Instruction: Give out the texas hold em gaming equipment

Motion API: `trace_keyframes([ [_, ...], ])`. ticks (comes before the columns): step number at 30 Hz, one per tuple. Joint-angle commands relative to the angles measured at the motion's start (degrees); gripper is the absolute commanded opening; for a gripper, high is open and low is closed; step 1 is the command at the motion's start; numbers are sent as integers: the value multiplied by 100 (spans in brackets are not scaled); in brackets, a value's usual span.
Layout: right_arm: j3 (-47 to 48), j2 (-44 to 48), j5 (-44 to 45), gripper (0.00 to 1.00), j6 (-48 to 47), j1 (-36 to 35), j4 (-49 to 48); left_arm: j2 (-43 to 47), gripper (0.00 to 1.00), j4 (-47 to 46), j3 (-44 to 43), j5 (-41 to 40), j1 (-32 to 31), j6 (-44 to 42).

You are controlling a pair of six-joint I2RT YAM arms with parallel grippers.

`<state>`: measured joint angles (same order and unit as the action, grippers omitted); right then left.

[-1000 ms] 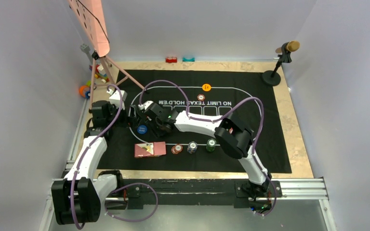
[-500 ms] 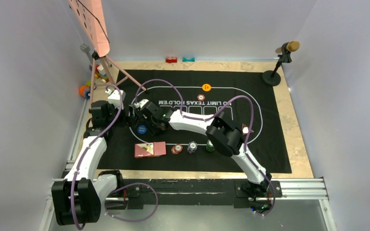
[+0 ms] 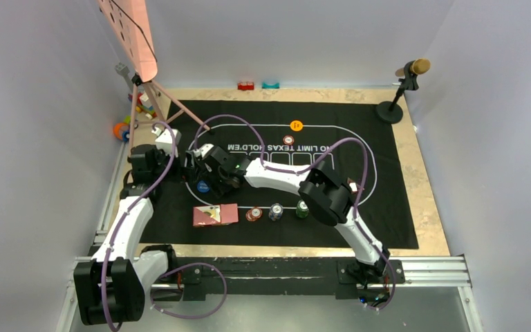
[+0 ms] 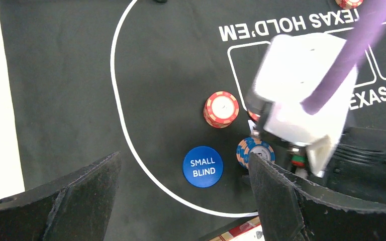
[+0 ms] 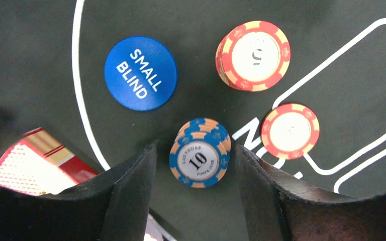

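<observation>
Blue chip stack (image 5: 199, 159), round, orange-edged, marked 10, stands on the matte black mat (image 5: 30, 60) between the spread fingers of the right gripper (image 5: 196, 153), a slim gap each side; smooth SMALL BLIND disc (image 5: 140, 73) and red stack (image 5: 253, 55) near; left gripper (image 4: 183, 168) gapes wide, holding nothing.

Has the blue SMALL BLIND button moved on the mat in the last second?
No. The SMALL BLIND button lies where it was, just inside the left curve of the white line printed on the mat, just beyond the left end of the cards.
</observation>
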<state>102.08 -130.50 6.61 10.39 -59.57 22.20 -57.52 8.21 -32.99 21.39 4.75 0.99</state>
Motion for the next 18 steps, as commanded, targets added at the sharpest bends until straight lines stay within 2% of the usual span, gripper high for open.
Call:
trace_keyframes([
  [1, -185, 817, -225, 64, -72, -28, -319, -14, 100, -32, -181, 107, 25, 113],
  [12, -933, 2298, -296, 68, -25, -28, -316, -55, 100, -40, -212, -29, 98, 161],
  [18, -2263, 3436, 196, 70, 262, 2, -146, -193, 100, -4, -287, -117, 221, 230],
])
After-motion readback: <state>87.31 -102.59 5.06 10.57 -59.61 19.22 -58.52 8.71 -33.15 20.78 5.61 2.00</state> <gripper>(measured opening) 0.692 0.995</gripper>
